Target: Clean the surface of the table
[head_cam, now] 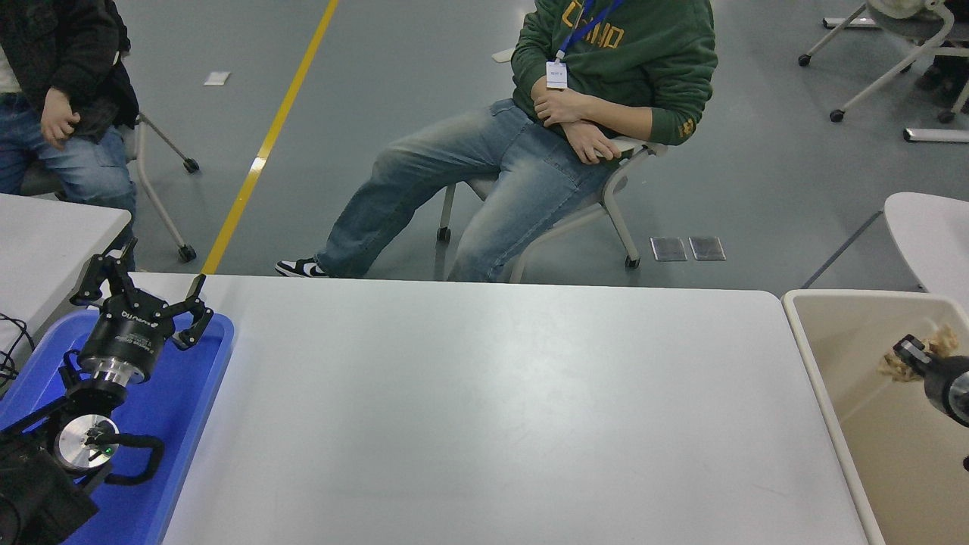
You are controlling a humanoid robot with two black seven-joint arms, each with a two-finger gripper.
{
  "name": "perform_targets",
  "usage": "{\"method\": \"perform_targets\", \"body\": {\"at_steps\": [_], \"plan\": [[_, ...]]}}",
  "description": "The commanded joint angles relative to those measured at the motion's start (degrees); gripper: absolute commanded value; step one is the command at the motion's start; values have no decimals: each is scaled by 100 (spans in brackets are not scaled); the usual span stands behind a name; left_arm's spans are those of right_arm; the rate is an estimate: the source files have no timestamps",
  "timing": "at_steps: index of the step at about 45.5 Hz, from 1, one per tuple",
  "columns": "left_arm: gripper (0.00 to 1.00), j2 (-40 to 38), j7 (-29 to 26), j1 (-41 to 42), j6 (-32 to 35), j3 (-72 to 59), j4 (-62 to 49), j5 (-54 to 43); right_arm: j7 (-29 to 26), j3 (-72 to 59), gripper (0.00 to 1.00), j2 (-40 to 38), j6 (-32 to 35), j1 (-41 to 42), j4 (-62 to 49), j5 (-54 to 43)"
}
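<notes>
table surface (484,409) fills the middle of your view and looks bare, so the clearing seems nearly done. your right gripper (912,357) hangs inside the beige bin (821,363) just beside the table, clamped on a crumpled brown wad (897,366); letting it go is what's left. your left gripper (144,291) sits parked over the blue tray (189,393), fingers apart.

The table surface (484,409) lay bare. The left gripper (144,291) sat parked, fingers spread, above a blue tray (193,401). At the right edge, the right gripper (912,356) gripped crumpled brown paper (935,350) over the beige bin (814,341). A person in a green sweatshirt (628,53) sat beyond.
</notes>
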Motion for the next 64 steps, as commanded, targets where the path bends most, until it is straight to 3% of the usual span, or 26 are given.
{"method": "perform_targets", "body": {"at_steps": [1, 9, 11, 13, 15, 18, 19, 20, 50, 64], "plan": [[100, 0, 0, -2, 0, 0, 0, 0, -8, 20, 0, 279, -138, -163, -326, 95], [100, 0, 8, -2, 0, 0, 0, 0, -17, 2, 0, 279, -138, -199, -317, 332], [100, 0, 0, -2, 0, 0, 0, 0, -34, -15, 10, 270, -138, -199, -317, 394], [100, 0, 8, 7, 0, 0, 0, 0, -61, 2, 29, 270, -147, -190, -317, 412], [100, 0, 8, -2, 0, 0, 0, 0, -61, 63, 54, 270, -147, -181, -317, 429], [100, 0, 8, -2, 0, 0, 0, 0, -61, 46, 76, 270, -103, -172, -291, 464], [100, 0, 0, -2, 0, 0, 0, 0, -69, 46, 97, 261, -103, -172, -282, 482], [100, 0, 8, -2, 0, 0, 0, 0, -69, 46, 100, 252, -94, -172, -282, 508], [100, 0, 0, -2, 0, 0, 0, 0, -87, 107, 100, 138, -76, -84, -124, 710], [100, 0, 8, -2, 0, 0, 0, 0, -52, 713, 100, -687, -85, 170, 1184, 1572]]}}
